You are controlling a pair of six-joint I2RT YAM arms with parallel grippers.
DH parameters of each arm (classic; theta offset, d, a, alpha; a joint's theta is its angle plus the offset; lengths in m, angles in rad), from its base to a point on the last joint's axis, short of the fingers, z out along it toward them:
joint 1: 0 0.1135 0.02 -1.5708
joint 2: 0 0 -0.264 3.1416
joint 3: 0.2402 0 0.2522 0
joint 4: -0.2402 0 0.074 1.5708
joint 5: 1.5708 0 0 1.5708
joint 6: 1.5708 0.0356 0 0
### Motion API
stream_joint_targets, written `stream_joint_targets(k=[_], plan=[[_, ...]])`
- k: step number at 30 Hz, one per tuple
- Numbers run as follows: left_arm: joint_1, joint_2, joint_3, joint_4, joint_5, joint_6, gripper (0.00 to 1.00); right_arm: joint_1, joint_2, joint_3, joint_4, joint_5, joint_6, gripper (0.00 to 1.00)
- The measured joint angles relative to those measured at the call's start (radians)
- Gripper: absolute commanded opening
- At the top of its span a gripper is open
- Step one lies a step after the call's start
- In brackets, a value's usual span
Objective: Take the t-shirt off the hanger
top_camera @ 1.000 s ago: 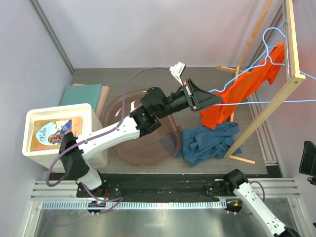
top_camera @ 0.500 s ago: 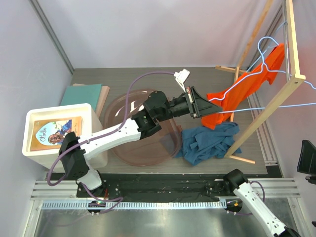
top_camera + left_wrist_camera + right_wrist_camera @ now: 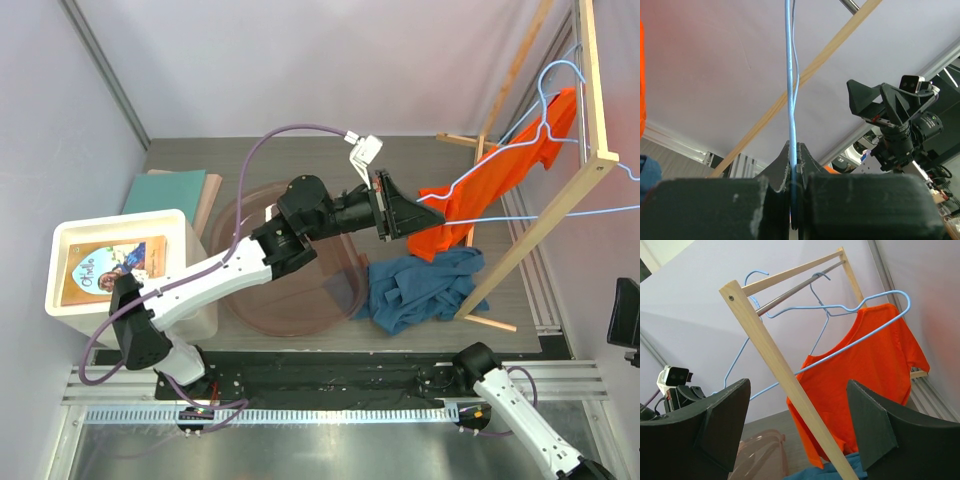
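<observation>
An orange t-shirt hangs on a light blue wire hanger hooked over the wooden rack's rail at the right. My left gripper is shut on the low left end of a second, empty hanger, beside the shirt's hem. In the left wrist view the blue wire runs straight up out of the closed gripper. My right gripper shows partly at the right edge. In the right wrist view it is open and empty, with the shirt and the hangers beyond it.
The wooden rack stands along the right side, its post crossing the right wrist view. A blue garment lies heaped at its foot. A pink basin, a white bin holding a book and a teal book sit left.
My left gripper, still shut on the empty hanger, has shifted slightly left. The hanger swung with it. The right arm has barely moved.
</observation>
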State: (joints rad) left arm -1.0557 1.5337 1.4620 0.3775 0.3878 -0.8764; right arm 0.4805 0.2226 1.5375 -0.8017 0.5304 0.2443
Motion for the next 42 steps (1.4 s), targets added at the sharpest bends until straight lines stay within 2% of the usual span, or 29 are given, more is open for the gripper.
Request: stream_joint_targets(k=[10, 16, 22, 34, 42], plan=[[0.01, 0.002, -0.05, 0.088, 0.012, -0.098, 0.0, 0.0, 0.101, 0.032, -0.038, 0.018, 0.024, 0.83], [0.01, 0.005, -0.089, 0.116, 0.008, -0.187, 0.0, 0.0, 0.109, 0.033, -0.053, 0.029, 0.032, 0.83], [0.011, 0.011, -0.098, 0.157, 0.035, -0.19, 0.0, 0.0, 0.109, 0.034, -0.053, 0.039, 0.032, 0.83], [0.011, 0.117, -0.021, 0.169, 0.116, -0.223, 0.0, 0.0, 0.109, 0.037, -0.052, 0.048, 0.027, 0.83], [0.011, 0.147, 0.078, 0.088, 0.186, -0.196, 0.0, 0.0, 0.103, 0.034, -0.052, 0.049, 0.023, 0.82]])
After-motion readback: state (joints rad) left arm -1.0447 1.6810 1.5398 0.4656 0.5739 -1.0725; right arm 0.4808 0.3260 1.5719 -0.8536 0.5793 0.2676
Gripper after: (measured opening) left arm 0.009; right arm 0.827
